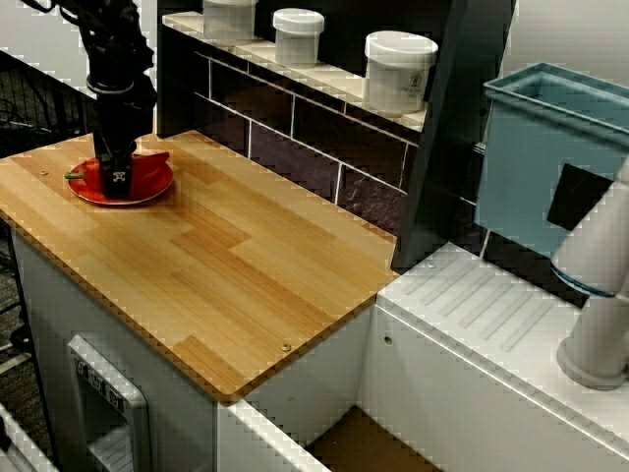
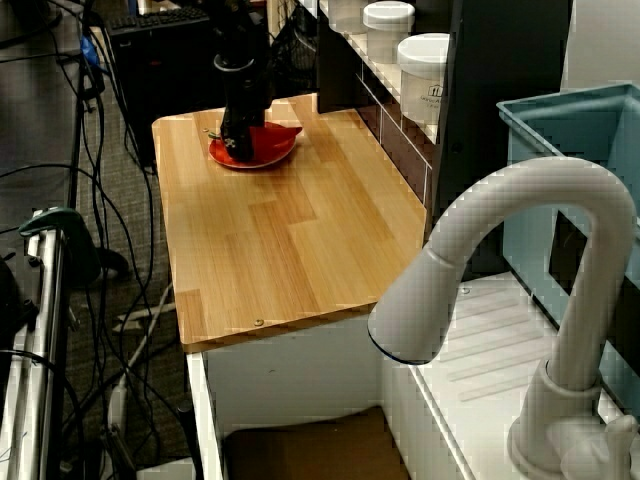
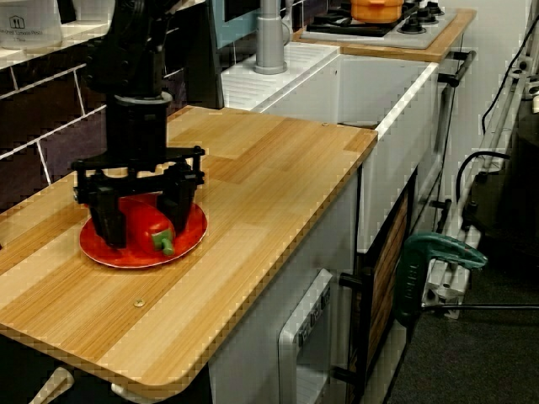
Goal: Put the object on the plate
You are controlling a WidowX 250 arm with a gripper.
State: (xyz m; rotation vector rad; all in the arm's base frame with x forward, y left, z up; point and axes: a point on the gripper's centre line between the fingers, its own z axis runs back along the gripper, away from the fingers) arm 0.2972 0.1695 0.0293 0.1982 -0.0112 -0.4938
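The red pepper (image 3: 148, 220) lies on the orange-red plate (image 3: 192, 236) at the far left corner of the wooden counter, its green stem pointing toward the counter's front edge. My gripper (image 3: 144, 231) stands straight down over the plate, open, with one black finger (image 3: 106, 217) on each side of the pepper and the tips down near the plate. In the view facing the shelf, the gripper (image 1: 118, 183) hides the pepper's middle; the pepper's tapered end (image 1: 150, 163) shows right of it, above the plate's rim (image 1: 147, 195). The view past the faucet shows the pepper (image 2: 281, 132) and plate (image 2: 266, 159) beside the arm.
White lidded jars (image 1: 399, 69) stand on the shelf above a dark tiled wall behind the counter. A blue bin (image 1: 550, 147), a white faucet (image 2: 520, 260) and a sink lie to the right. The wooden counter (image 1: 226, 265) stretches from the plate toward the sink.
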